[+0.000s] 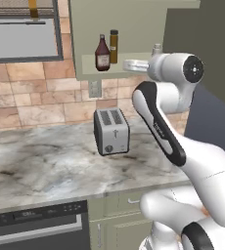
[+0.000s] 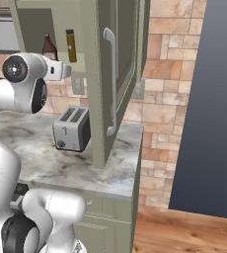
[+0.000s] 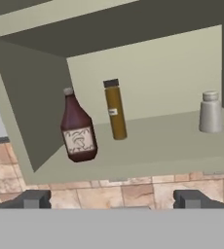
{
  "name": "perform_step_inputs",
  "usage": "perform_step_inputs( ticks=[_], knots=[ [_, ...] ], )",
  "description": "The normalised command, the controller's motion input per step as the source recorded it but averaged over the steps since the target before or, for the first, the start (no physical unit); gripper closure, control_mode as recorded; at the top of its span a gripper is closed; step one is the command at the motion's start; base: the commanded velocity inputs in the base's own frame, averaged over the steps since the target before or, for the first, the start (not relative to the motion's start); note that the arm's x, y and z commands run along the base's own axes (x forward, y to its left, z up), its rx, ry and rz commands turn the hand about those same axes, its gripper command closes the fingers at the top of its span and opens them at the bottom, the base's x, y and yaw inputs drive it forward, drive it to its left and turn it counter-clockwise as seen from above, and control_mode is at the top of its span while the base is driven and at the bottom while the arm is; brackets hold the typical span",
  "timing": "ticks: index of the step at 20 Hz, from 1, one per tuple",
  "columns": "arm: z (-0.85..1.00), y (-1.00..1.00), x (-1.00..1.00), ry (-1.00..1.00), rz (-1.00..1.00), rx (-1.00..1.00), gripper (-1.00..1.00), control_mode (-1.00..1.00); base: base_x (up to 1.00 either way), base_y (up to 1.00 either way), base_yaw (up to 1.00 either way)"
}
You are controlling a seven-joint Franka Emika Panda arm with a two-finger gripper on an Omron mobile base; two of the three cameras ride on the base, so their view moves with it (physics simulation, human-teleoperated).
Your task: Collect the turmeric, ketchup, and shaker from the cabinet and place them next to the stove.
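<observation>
The claw (image 3: 112,199) stands wide apart and holds nothing, its two dark tips raised just in front of the open cabinet (image 3: 148,63) and a little below the level of its shelf (image 3: 172,146). All three things of the task are on that shelf, none collected: the ketchup (image 3: 78,129) stands upright toward the left, near the cabinet's side wall; the turmeric (image 3: 115,110) stands upright just beside it on the right and a little further back; the shaker (image 3: 211,112) stands well apart from both, at the right end. From the left base view the ketchup (image 1: 102,53) and turmeric (image 1: 114,47) show side by side on the shelf, with the white arm (image 1: 158,117) reaching up toward the cabinet's right part. Below, a toaster (image 1: 111,131) sits on the marble desk (image 1: 41,161) against the tiled wall. The stove is not something I can make out with certainty from here. In my judgement this is the opening step, the approach for the first pick, with nothing of the task done. The next move calls for choosing one item, lifting the claw to shelf height, lining its tips either side of that item and advancing until the body sits between them before closing. The ketchup and turmeric stand close together, so reaching for either risks nudging the other; the shaker offers freer room around it
</observation>
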Motion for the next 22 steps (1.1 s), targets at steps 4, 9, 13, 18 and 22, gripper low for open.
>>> perform_step_inputs(
  ticks=[4, 9, 13, 18, 22],
  knots=[
    [0.08, 0.0, 0.25, 0.0, 0.02, 0.0, -1.0, -1.0, 0.0, 0.0, 0.0],
    [0.02, 0.0, 0.18, 0.0, 0.06, 0.0, -1.0, -1.0, 0.0, 0.0, 0.0],
    [0.04, 0.0, 0.25, 0.0, 0.07, 0.0, -1.0, -1.0, 0.0, 0.0, 0.0],
    [0.11, 0.09, 0.4, 0.0, 0.07, 0.0, -1.0, -1.0, 0.0, 0.0, 0.0],
    [0.14, 0.18, 0.43, 0.0, 0.08, 0.0, -1.0, -1.0, 0.0, 0.0, 0.0]
  ],
)
